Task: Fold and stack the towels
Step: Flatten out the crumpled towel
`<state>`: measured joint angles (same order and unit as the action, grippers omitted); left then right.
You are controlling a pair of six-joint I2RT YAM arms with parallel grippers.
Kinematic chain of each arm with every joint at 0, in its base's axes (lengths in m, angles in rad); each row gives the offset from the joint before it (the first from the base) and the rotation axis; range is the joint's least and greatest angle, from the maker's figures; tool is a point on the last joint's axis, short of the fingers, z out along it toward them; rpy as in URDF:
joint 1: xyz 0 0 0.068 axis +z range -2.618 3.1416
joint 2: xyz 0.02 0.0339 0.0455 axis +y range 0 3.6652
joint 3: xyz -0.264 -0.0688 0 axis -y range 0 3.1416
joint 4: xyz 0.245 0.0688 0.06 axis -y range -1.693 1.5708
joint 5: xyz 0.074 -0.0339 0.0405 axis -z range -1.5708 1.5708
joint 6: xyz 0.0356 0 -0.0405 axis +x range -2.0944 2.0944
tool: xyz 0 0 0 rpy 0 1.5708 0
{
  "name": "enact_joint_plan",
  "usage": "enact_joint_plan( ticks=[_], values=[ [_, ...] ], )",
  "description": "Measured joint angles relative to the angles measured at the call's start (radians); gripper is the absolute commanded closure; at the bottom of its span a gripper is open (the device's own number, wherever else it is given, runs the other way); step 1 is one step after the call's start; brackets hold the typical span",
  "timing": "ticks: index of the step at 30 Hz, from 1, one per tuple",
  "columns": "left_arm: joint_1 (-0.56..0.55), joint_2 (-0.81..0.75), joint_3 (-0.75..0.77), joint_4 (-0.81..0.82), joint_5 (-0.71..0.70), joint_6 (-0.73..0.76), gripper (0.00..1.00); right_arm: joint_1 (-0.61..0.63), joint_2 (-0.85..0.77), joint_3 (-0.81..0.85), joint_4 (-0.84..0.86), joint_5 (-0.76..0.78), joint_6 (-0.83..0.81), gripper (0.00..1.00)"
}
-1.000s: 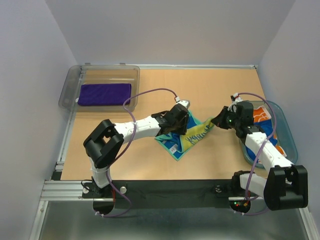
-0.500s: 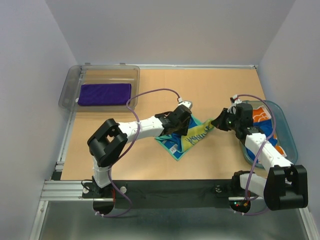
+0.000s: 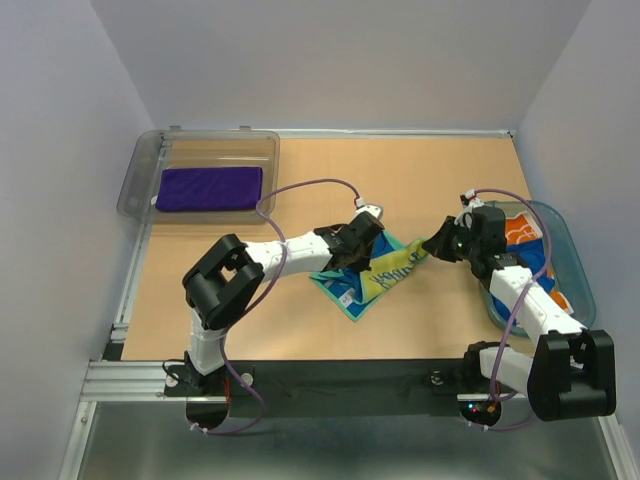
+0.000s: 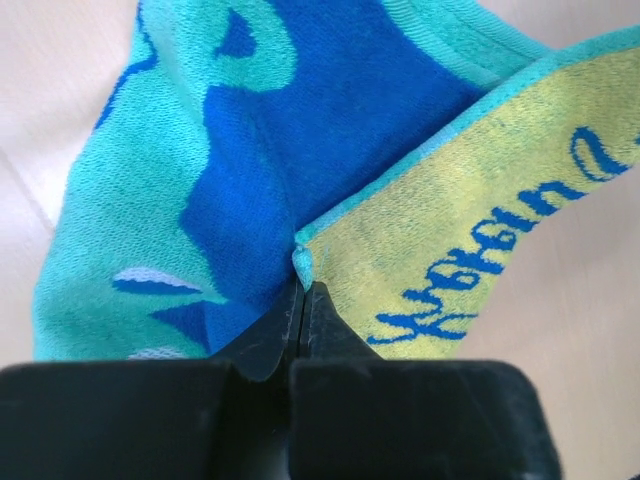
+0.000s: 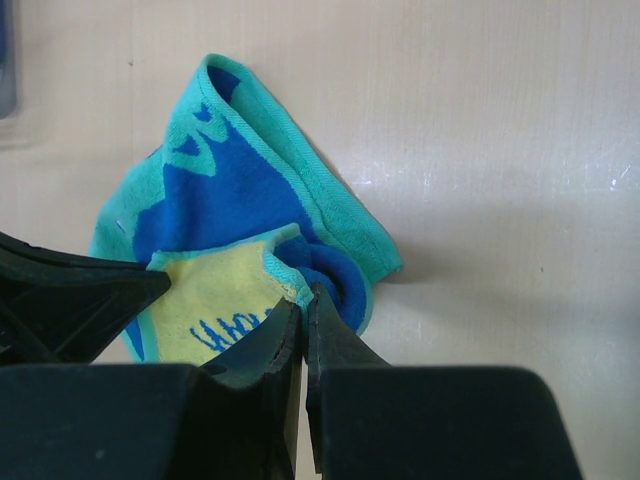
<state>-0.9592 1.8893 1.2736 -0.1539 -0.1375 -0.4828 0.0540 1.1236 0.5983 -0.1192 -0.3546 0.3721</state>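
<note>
Status: printed towel [image 3: 385,272], teal, blue and yellow, lies mid-frame on your tabletop [image 3: 430,180], partly folded over itself. Your left jaws are pressed together, pinching a corner of the yellow layer at the towel's upper left edge. Your right jaws are closed as well, pinching the bunched corner at its upper right. Purple towel [image 3: 209,188] lies flat in the bin [image 3: 140,180], upper left of frame. Basket [image 3: 578,288] at the right edge holds a white-orange towel [image 3: 518,231], partly hidden by your right arm.
</note>
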Motion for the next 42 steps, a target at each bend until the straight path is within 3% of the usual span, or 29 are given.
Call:
enact_joint_plan(
  ticks=[5, 8, 14, 21, 28, 35, 42],
  values=[
    [0.028, -0.062, 0.020, -0.065, -0.035, 0.068, 1.00, 0.000, 0.000, 0.043, -0.011, 0.015, -0.013, 0.95],
    [0.086, -0.203, 0.072, -0.107, -0.074, 0.153, 1.00, 0.000, 0.005, 0.123, -0.018, 0.039, -0.035, 0.95],
    [0.173, -0.443, 0.236, -0.044, -0.095, 0.346, 1.00, 0.016, 0.071, 0.411, 0.002, 0.040, -0.100, 0.95],
    [0.175, -0.522, 0.361, -0.008, -0.075, 0.534, 1.00, 0.029, 0.114, 0.725, 0.034, -0.018, -0.240, 0.96],
    [0.175, -0.693, 0.300, 0.008, 0.102, 0.640, 1.00, 0.029, 0.000, 0.756, 0.021, -0.154, -0.378, 0.99],
    [0.172, -0.936, 0.225, 0.020, 0.351, 0.681, 1.00, 0.032, -0.271, 0.727, 0.020, -0.328, -0.468, 1.00],
    [0.168, -1.009, 0.223, 0.023, 0.470, 0.676, 1.00, 0.032, -0.356, 0.760, 0.014, -0.417, -0.489, 0.99]
  ],
)
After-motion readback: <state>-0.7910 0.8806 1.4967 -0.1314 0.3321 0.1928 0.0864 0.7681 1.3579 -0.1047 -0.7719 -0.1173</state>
